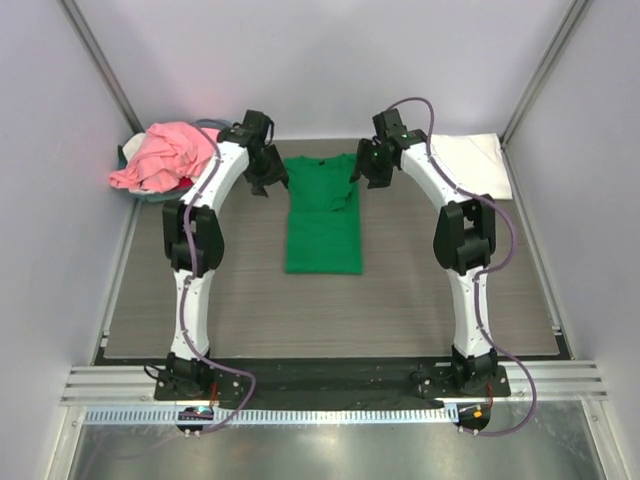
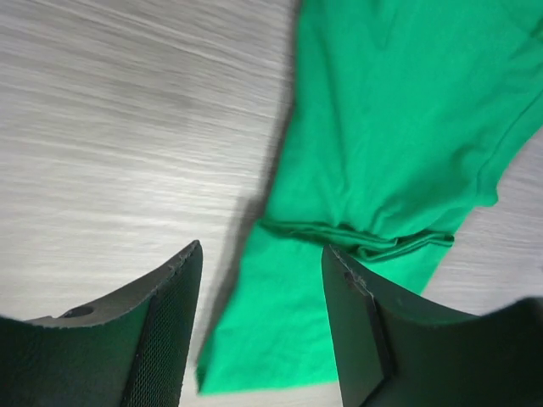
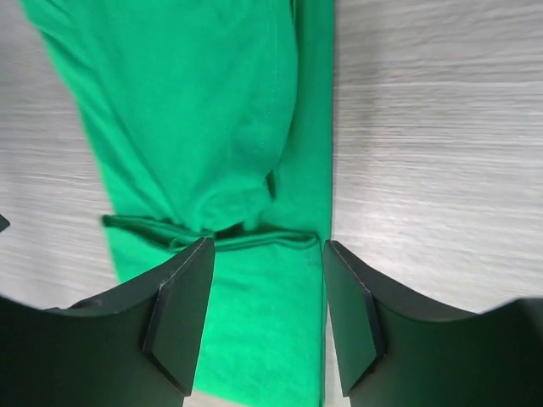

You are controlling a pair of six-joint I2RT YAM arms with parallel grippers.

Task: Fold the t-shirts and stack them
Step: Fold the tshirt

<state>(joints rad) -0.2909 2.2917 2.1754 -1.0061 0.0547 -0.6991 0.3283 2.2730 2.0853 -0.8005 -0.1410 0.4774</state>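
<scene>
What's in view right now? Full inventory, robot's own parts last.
green t-shirt: 1, bright green, mid-table, sides folded in
pink t-shirt: 1, pink, crumpled heap on the basket
red cloth: 1 scrap showing, red, under the pink heap
white t-shirt: 1, white, folded, far right corner
basket: 1, blue-grey, far left corner, mostly covered
table: 1, grey wood-grain
left hand: 1, black, open, over the green shirt's left edge
right hand: 1, black, open, over its right edge
</scene>
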